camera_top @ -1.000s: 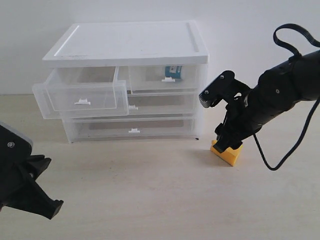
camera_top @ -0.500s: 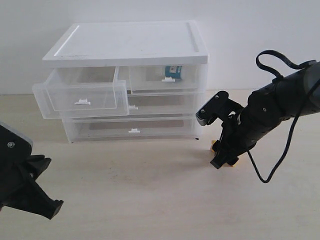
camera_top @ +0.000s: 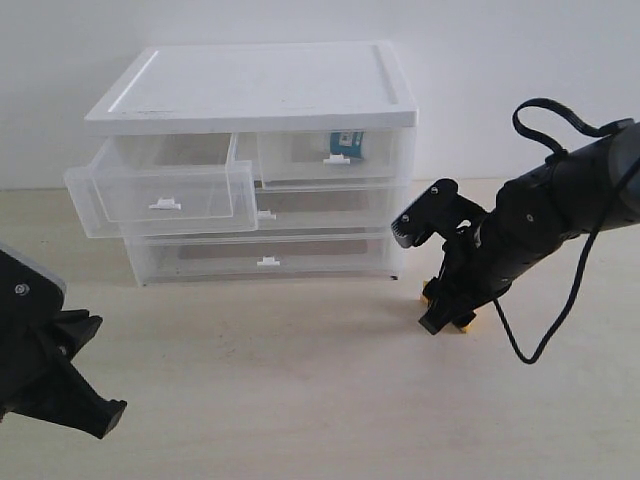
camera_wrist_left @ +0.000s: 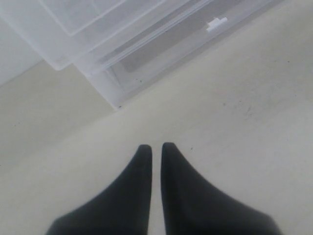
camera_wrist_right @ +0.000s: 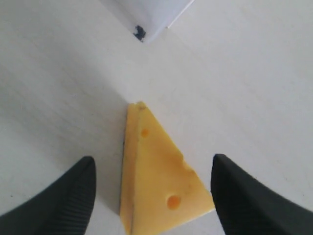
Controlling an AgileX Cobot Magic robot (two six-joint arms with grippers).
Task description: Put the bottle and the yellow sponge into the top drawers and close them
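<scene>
Right hand [camera_wrist_right: 151, 164] hangs spread wide, straddling the sponge [camera_wrist_right: 156, 178], which lies on the counter [camera_top: 300, 380] toward its right edge, apex pointing away from the wrist, flanks facing the jaws. Left hand [camera_wrist_left: 156, 149], pinched closed and empty, sits near the front-left corner, well apart

We have the exterior view facing the front of the drawer cabinet [camera_top: 250, 90] from slightly above and at middling distance, with the left arm [camera_top: 40, 370] at 8 o'clock and the right arm [camera_top: 540, 215] at 3 o'clock. The left wrist view looks low along the table [camera_wrist_left: 234, 127] towards the bottom drawer [camera_wrist_left: 161, 58], which the exterior view also shows. The right wrist view hangs close above the yellow sponge [camera_wrist_right: 156, 181], likewise seen in the exterior view.
</scene>
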